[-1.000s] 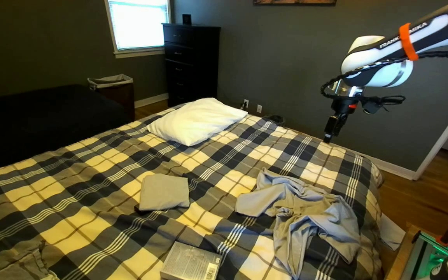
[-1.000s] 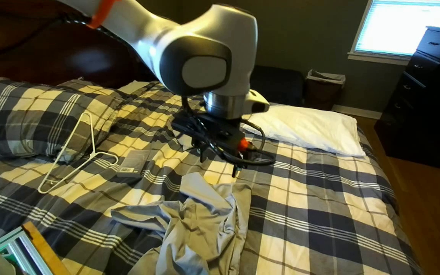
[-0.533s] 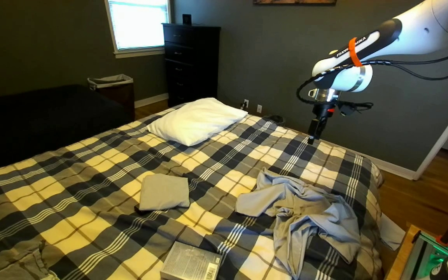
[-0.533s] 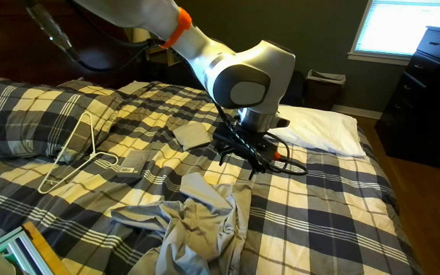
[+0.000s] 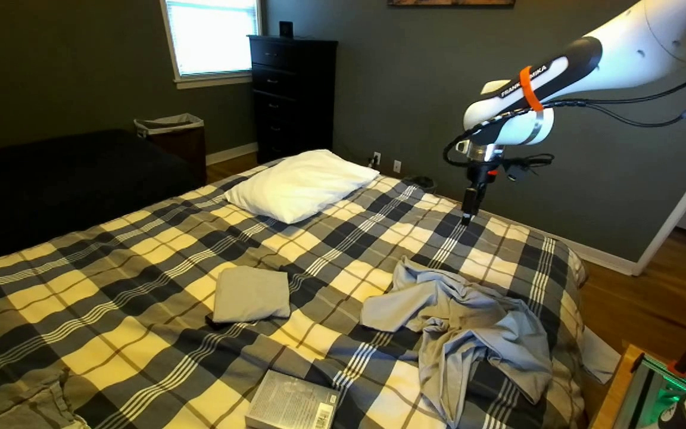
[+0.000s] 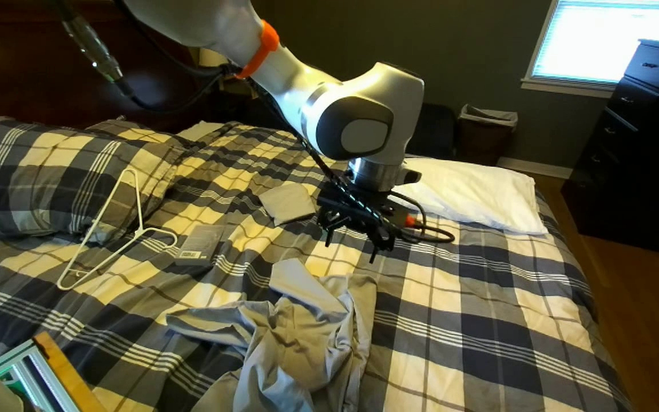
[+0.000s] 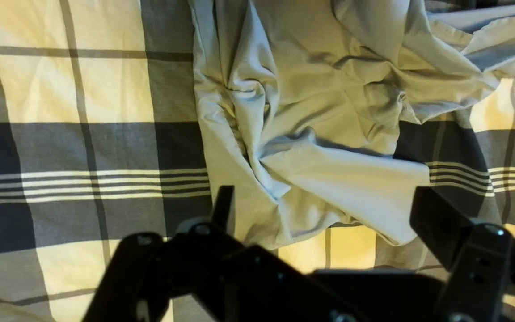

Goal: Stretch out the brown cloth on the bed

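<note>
The crumpled grey-brown cloth [image 7: 315,80] is seen on the cream-and-navy plaid bed [image 6: 478,332], below the black two-fingered gripper [image 6: 350,252], parted widely with nothing held. Probably soft and light, it is best pinched at its flat flap [image 7: 365,183].

White arm [image 5: 623,62] (orange band [image 5: 530,89]), black fingers [image 7: 438,223], looping cables [image 6: 321,162]
</note>
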